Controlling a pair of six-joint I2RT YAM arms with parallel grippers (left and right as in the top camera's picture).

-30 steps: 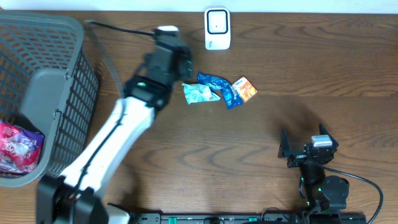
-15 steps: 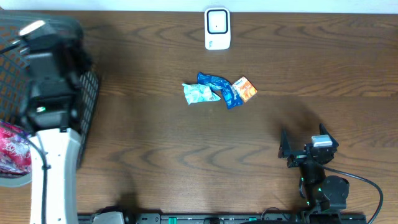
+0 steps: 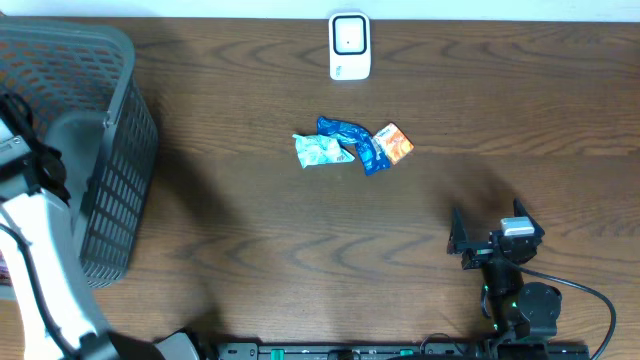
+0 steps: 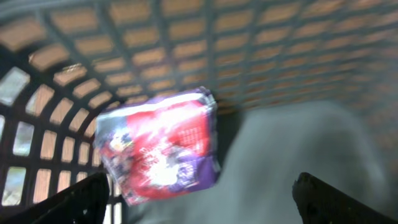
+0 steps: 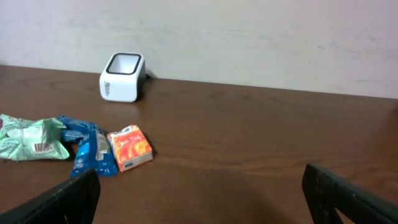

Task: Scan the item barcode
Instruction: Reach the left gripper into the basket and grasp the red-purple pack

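The white scanner stands at the table's far edge, also in the right wrist view as the scanner. In front of it lie a green packet, a blue packet and an orange packet. My left arm reaches over the grey basket. My left gripper is open above it. A blurred red and purple packet sits beyond the fingers, touching neither. My right gripper rests open at the near right, holding nothing.
The basket's lattice wall and its grey floor lie below the left gripper. From the right wrist the green packet, blue packet and orange packet lie ahead to the left. A pale wall backs the table.
My left arm has swung from beside the scanner across the table to the basket at the left edge. The right arm and the three packets on the table have not moved.
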